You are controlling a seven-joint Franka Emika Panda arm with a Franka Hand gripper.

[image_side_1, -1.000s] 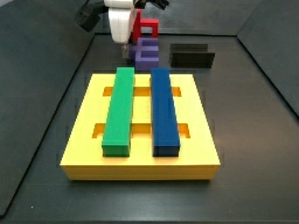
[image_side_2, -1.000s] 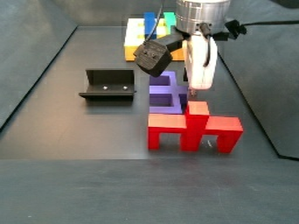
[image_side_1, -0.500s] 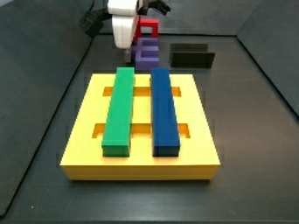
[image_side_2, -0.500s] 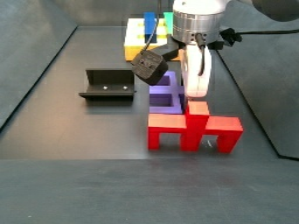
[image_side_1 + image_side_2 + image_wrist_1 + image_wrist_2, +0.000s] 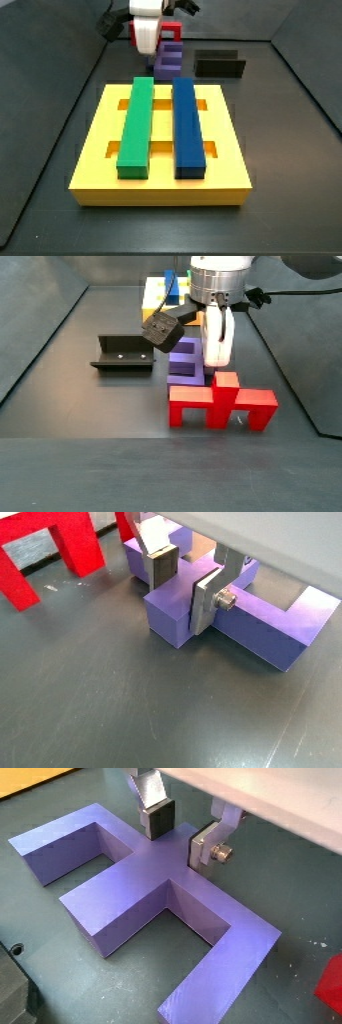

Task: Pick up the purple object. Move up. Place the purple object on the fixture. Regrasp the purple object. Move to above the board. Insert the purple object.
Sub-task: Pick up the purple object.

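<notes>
The thick yellow square slotted board sits at six o'clock in a side view, with the blocky matte purple object on the floor at twelve beyond it. The silver two-finger gripper straddles that object's central rib, jaws closed against both its sides. Staying closed squarely on the rib looks best, clear of the red cross-shaped piece.

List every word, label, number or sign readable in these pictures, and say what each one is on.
None can be read in any view.
The purple object, the red piece, the board with its green bar and blue bar, and the fixture all show plain surfaces.
The gripper, its fingers either side of the purple object's middle bar, carries no legible marking.
</notes>
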